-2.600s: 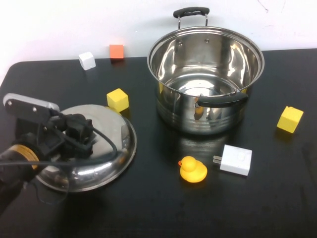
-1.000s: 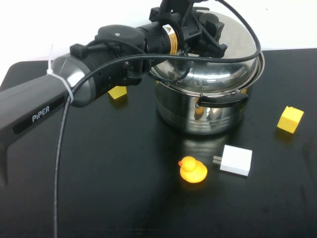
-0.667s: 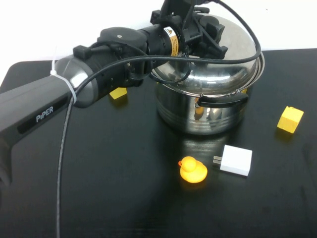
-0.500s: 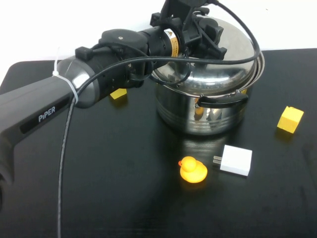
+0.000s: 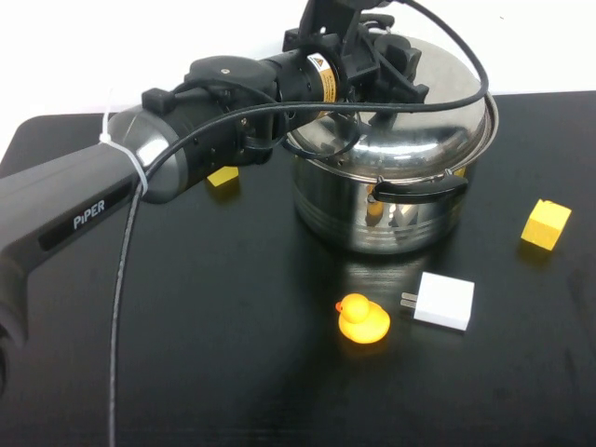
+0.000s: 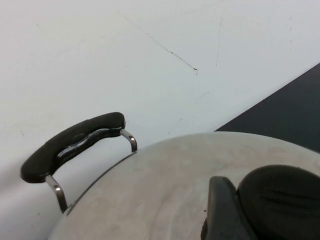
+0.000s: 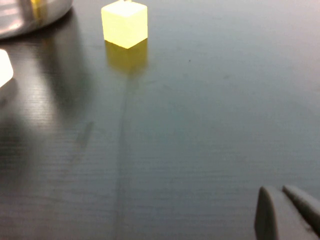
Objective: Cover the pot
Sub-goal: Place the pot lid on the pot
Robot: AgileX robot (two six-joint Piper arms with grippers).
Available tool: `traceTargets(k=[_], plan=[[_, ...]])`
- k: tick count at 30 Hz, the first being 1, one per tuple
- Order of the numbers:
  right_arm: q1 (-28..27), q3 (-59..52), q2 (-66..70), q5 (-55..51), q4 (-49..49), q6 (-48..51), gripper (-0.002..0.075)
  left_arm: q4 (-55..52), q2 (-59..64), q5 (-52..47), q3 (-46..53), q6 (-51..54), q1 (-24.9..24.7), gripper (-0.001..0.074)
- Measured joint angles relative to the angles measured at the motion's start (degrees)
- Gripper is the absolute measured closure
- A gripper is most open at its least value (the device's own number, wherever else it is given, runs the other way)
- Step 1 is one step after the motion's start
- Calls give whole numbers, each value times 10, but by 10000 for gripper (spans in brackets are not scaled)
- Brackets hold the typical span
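Lid (image 5: 438, 79) covers pot (image 5: 391, 209); left hand (image 5: 386, 60) above, right hand (image 7: 287, 212) parked.

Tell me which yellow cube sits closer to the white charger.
The yellow cube on the robot's right, in open view; the other yellow cube lies left of the pot, half hidden under the left arm.

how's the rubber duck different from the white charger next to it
The duck is yellow with an orange beak; the charger is plain white. The duck is rounded; the charger is a flat, boxy block with metal prongs pointing toward the duck. Both lie on the black table in front of the pot, apart from each other. The left gripper is over the lid; the right gripper hovers low over the table.
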State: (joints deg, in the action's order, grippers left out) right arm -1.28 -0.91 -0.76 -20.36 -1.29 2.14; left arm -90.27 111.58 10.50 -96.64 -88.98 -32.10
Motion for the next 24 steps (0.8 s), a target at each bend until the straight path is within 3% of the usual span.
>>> traceTargets(k=[24], plan=[[0, 0, 0, 0, 0, 0, 728, 3, 3, -10, 0, -41, -1, 405]])
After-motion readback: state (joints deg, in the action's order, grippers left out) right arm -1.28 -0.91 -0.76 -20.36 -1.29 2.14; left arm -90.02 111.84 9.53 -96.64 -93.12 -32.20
